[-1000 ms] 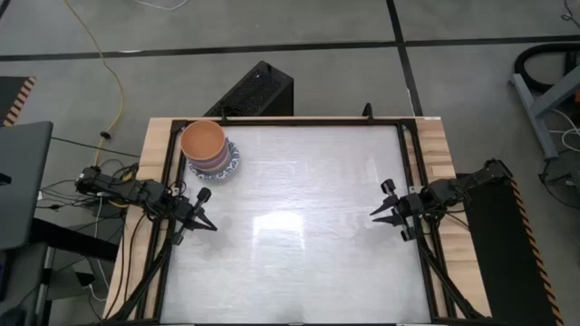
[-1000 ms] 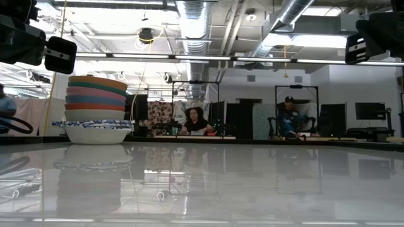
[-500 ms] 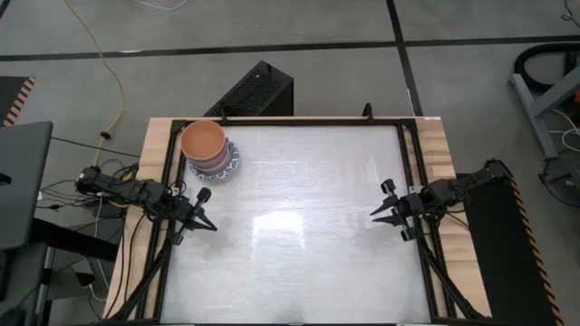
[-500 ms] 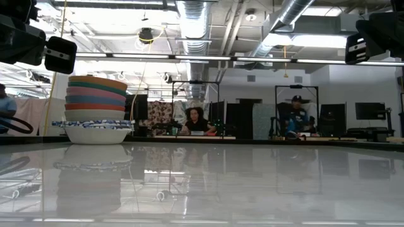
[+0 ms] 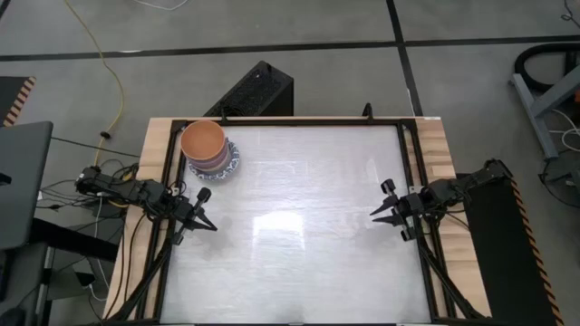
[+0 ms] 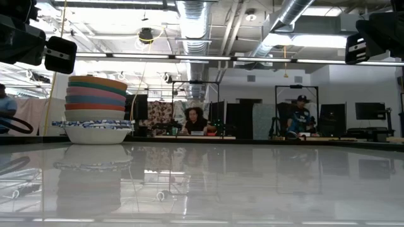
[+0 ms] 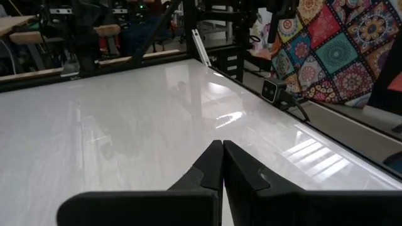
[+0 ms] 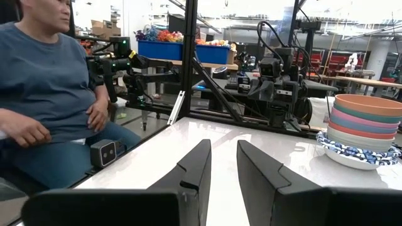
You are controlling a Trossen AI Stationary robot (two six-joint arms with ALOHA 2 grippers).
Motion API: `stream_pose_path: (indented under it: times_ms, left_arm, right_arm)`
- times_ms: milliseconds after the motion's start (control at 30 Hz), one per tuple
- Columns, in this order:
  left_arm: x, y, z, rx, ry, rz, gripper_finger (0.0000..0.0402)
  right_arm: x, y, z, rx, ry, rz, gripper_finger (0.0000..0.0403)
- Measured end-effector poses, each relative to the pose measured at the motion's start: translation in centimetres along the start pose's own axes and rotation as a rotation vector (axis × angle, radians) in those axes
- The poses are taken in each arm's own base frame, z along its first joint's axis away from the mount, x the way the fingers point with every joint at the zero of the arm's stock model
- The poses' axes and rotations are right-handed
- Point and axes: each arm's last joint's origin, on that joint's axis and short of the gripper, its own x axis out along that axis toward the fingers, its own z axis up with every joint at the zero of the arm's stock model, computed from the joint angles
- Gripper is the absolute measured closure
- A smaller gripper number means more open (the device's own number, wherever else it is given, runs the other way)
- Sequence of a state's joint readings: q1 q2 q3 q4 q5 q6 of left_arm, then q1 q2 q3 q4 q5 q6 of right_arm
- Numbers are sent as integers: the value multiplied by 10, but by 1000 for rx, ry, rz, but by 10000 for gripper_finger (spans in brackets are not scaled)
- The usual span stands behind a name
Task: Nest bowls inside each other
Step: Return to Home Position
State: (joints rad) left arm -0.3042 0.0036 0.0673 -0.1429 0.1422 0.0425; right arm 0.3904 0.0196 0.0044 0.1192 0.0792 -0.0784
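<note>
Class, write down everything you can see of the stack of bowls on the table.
The stack of bowls stands upright near a corner of the table, on the left arm's side, upper left in the high view. An empty orange bowl sits on top; beneath it green, pink, blue, red and cream rims show, nested. The white bowl at the bottom has a wider blue patterned rim. Only the table touches the stack, mirrored in its glossy top.

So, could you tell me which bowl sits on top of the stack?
The plain orange round bowl; its whole inside shows from above, sitting in the green bowl.
</note>
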Motion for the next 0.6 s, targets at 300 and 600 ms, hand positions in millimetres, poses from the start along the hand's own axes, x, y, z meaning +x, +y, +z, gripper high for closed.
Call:
stream_pose_path:
  times_ms: [300,600]
  left_arm:
    - [0,0,0,-5,0,0,401]
    - [0,0,0,-6,0,0,401]
  right_arm:
    - [0,0,0,0,0,0,306]
    - [0,0,0,0,0,0,306]
